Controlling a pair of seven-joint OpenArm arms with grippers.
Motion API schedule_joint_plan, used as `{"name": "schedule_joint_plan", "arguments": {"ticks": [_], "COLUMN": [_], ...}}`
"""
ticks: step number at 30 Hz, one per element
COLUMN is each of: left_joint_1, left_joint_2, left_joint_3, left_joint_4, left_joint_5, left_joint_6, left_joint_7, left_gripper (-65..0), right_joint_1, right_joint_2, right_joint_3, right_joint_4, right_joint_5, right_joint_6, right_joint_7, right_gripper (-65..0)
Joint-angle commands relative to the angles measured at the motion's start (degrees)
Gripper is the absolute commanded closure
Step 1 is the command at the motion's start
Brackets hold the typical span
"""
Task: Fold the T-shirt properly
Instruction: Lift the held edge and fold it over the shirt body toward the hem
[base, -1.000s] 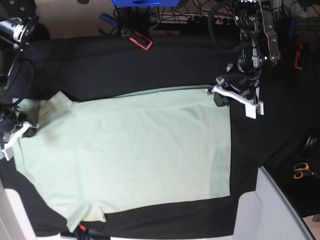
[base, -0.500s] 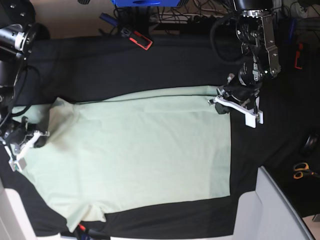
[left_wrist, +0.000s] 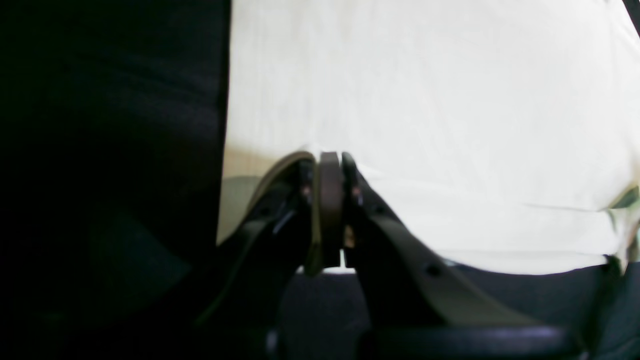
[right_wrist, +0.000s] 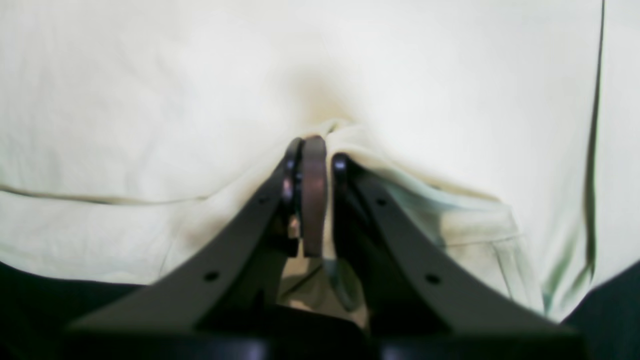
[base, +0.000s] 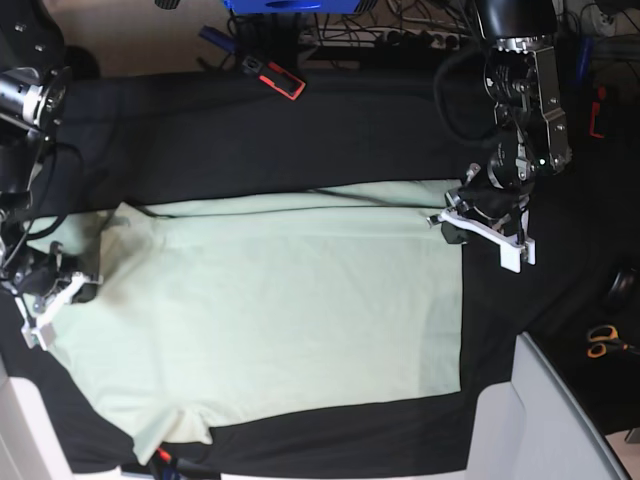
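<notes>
Both claws pinched shut on the T-shirt's far edge

In the left wrist view, our left gripper (left_wrist: 330, 210) is clamped on a corner of the T-shirt (left_wrist: 425, 100); so little cloth is caught that it could slip free. In the right wrist view, our right gripper (right_wrist: 312, 200) is closed on a bunched ridge near the sleeve, which could drag a crease into the fold. In the base view, the shirt lies spread on the black table cover (base: 250, 130), held at both ends; uneven pulling would skew the fold line.
</notes>
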Motion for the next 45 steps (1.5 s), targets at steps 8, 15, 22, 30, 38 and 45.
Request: {"name": "schedule_joint_plan", "arguments": {"ticks": [8, 15, 22, 30, 38, 45], "left_joint_1": [-1.1, -3.1, -3.9, -5.0, -6.9, -8.0], "left_joint_2": [-0.6, -0.6, -0.3, -0.4, -0.5, -0.5], "left_joint_3": [-0.1, -0.1, 2.9, 2.5, 2.8, 2.7], "left_joint_4": [-2.1, -2.3, -2.3, -2.4, -4.8, -6.3], "left_joint_5": [-0.6, -0.5, 7.0, 7.2, 7.2, 7.2], "left_joint_6": [-0.3, -0.3, -0.3, -0.3, -0.3, -0.3], "left_joint_7": [-1.0, -1.0, -1.0, -1.1, -1.0, -1.1], "left_gripper": [0.0, 0.0, 0.0, 0.0, 0.0, 0.0], "right_joint_1": [2.8, 4.0, 4.3, 5.1, 5.9, 6.9], "right_joint_2": [1.1, 1.1, 1.1, 1.1, 1.1, 1.1], "right_joint_3": [0.0, -3.1, -3.9, -4.0, -4.0, -4.0], "right_joint_4": [0.9, 0.9, 0.0, -6.5, -6.7, -6.8], "right_joint_5": [1.0, 1.0, 1.0, 1.0, 1.0, 0.9], "right_joint_6": [0.2, 0.2, -3.3, -3.3, -3.3, -3.3], "right_joint_7": [1.4, 1.4, 3.3, 7.0, 7.4, 7.4], "right_gripper": [0.0, 0.0, 0.0, 0.0, 0.0, 0.0]}}
